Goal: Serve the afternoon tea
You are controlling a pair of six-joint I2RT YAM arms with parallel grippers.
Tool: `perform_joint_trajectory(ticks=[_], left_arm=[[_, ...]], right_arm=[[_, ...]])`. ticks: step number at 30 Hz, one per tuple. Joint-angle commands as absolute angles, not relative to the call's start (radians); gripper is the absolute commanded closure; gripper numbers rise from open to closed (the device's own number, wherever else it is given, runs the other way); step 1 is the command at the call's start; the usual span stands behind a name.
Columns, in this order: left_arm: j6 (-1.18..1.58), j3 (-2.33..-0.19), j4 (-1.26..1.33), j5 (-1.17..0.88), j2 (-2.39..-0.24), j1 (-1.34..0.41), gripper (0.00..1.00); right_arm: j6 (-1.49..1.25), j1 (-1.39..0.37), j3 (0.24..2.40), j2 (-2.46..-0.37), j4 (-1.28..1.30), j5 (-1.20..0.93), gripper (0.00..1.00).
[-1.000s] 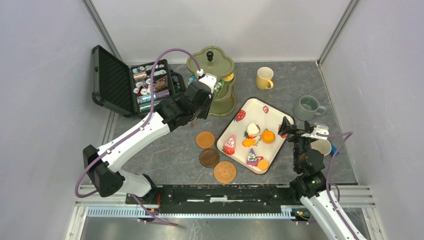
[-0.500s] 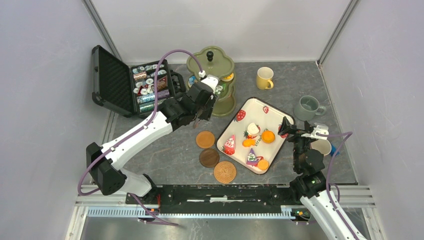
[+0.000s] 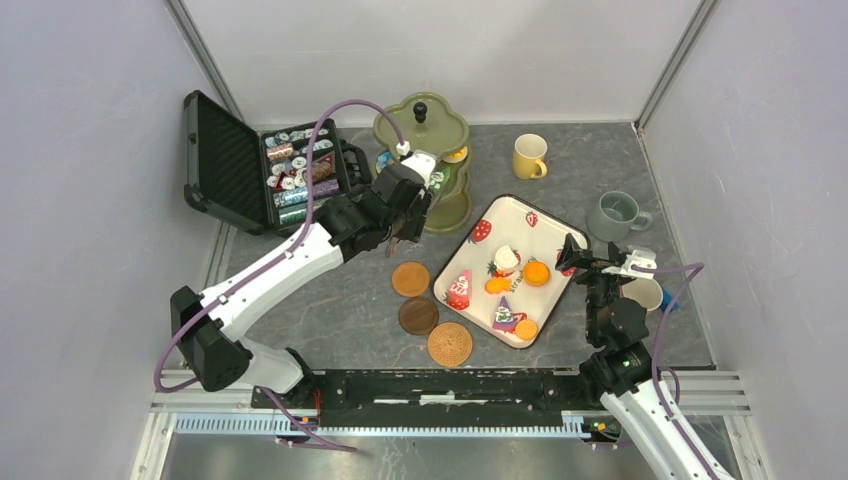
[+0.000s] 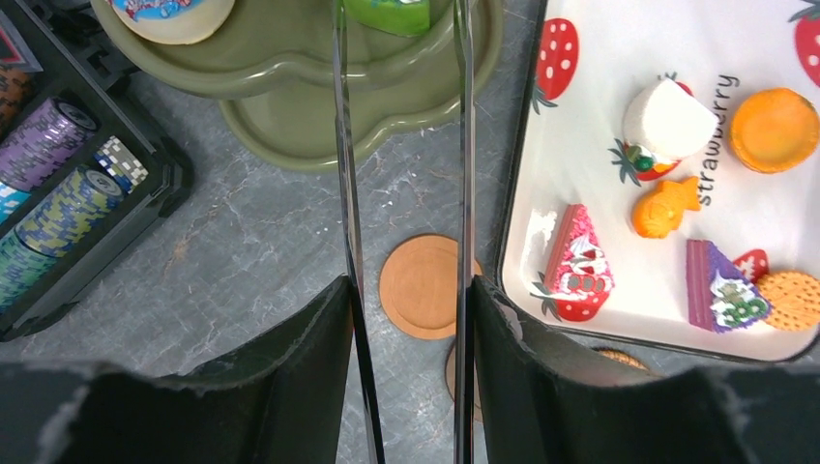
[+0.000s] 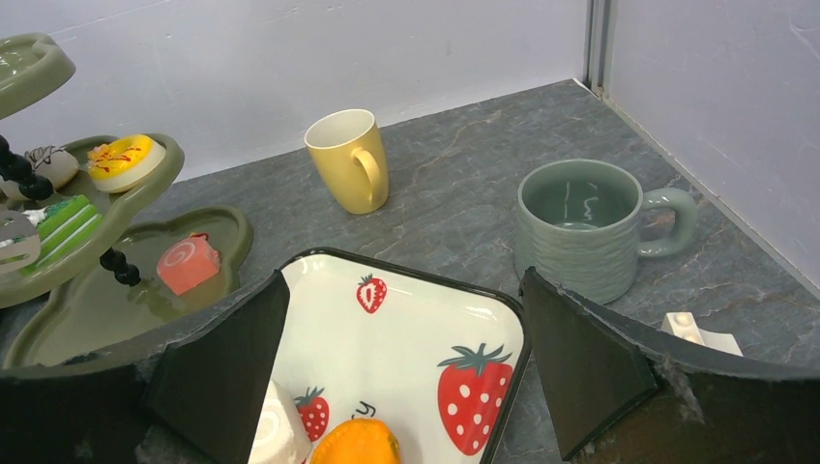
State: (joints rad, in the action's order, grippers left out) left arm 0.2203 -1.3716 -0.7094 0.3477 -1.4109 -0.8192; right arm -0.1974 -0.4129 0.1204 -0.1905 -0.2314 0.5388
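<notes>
**A:** Stand first. Where is it?
**B:** The olive-green three-tier stand (image 3: pixel 450 125) sits at 12 o'clock on the tabletop (image 3: pixel 350 310). The middle tier carries a green cake (image 5: pixel 60 226), a yellow-iced cake (image 5: pixel 121 159) and a cream round cake (image 4: pixel 169 12). A pink roll (image 5: pixel 189 263) lies on the bottom tier.

**A:** Left gripper?
**B:** The left gripper (image 4: pixel 398 14) comes in at the middle tier from 7 o'clock. It holds metal tongs, with an arm on either side of the green cake and a gap showing.

**A:** Other cakes?
**B:** They are on the strawberry tray (image 3: pixel 515 225), at 4 o'clock from the stand: pink slice (image 3: pixel 459 290), white cupcake (image 3: pixel 506 260), orange donut (image 3: pixel 537 272), purple slice (image 3: pixel 505 315).

**A:** Coasters, mugs?
**B:** Three brown coasters (image 3: pixel 418 316) lie at 9 o'clock off the tray. The yellow mug (image 3: pixel 528 156) is at 3 o'clock from the stand and the grey-green mug (image 3: pixel 615 215) at 2 o'clock from the tray, both upright.

**A:** Right gripper?
**B:** The right gripper (image 3: pixel 583 258) is at the tray's 3 o'clock edge, spread wide and grasping nothing.

**A:** Anything else?
**B:** A black case of poker chips (image 3: pixel 300 175) lies open at 9 o'clock from the stand.
</notes>
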Motion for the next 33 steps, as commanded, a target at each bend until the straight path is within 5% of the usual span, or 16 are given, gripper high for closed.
perform_joint_trajectory(ticks=[1,15,33], left_arm=[[0.270,-1.402,-0.690,0.269,-1.324,-0.814,0.47],[0.286,-1.381,-0.660,0.107,-1.232,-0.887,0.52],[0.500,-1.381,-0.563,0.072,-1.509,-1.069,0.51]], right_arm=[[-0.206,-0.420,0.115,-0.195,-0.268,0.533,0.02],[-0.205,-0.420,0.118,-0.192,-0.265,0.532,0.02],[-0.203,-0.420,0.121,-0.189,-0.258,0.540,0.02]])
